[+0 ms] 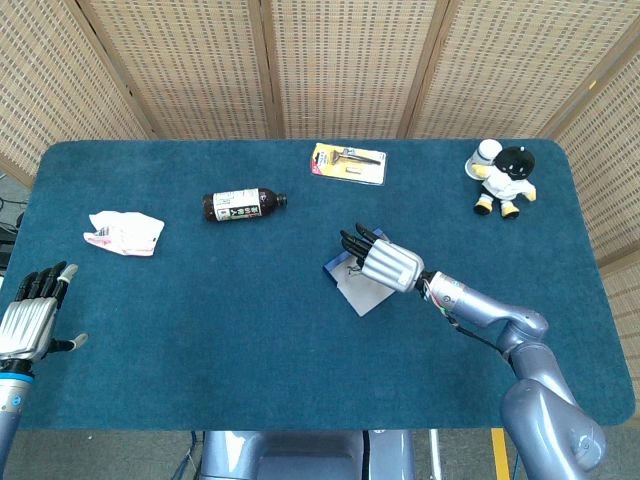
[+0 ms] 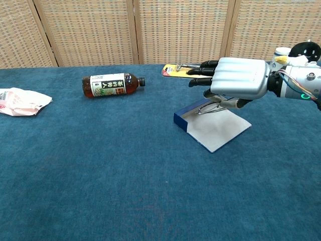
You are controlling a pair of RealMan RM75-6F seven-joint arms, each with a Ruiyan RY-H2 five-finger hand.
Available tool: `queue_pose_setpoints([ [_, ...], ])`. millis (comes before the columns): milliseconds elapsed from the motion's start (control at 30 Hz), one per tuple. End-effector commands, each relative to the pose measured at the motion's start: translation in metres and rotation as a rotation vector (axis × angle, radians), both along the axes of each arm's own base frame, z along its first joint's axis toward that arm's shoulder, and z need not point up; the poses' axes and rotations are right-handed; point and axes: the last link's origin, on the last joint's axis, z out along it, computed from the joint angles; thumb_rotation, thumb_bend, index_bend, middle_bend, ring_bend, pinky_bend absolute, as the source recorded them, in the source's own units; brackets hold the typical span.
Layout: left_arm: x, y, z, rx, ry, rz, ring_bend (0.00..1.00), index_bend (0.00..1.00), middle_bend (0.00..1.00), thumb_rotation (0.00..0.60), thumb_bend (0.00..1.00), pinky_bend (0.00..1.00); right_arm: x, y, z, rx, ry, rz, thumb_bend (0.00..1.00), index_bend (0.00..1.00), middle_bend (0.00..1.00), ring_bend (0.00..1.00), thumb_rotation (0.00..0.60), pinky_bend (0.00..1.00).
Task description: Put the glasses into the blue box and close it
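The blue box (image 2: 181, 119) lies open at mid-table, its pale lid (image 2: 218, 130) folded flat toward me; in the head view the box (image 1: 362, 292) shows only partly under the hand. My right hand (image 2: 235, 78) hovers over the box's back edge, palm down, fingers pointing left. Thin wire-framed glasses (image 2: 208, 109) hang beneath its palm, pinched by the thumb, just above the box's inside. In the head view the right hand (image 1: 385, 262) partly hides the glasses. My left hand (image 1: 30, 312) hovers at the table's near left edge, fingers apart, holding nothing.
A dark drink bottle (image 2: 111, 84) lies on its side at the back left. A crumpled white bag (image 2: 20, 102) sits far left. A yellow blister pack (image 1: 348, 163) and a small toy figure (image 1: 503, 178) lie along the far edge.
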Motion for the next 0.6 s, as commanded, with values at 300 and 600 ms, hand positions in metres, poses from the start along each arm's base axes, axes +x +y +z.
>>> queue_pose_setpoints([
  [300, -0.001, 0.002, -0.002, -0.005, 0.003, 0.007, 0.00, 0.00, 0.00, 0.600, 0.00, 0.00, -0.009, 0.000, -0.002, -0.012, 0.155, 0.072, 0.67, 0.59, 0.17, 0.00, 0.600, 0.16],
  [600, -0.001, 0.002, -0.002, -0.005, 0.000, 0.010, 0.00, 0.00, 0.00, 0.600, 0.00, 0.00, -0.003, 0.000, -0.009, -0.015, 0.167, 0.097, 0.67, 0.59, 0.17, 0.00, 0.600, 0.16],
])
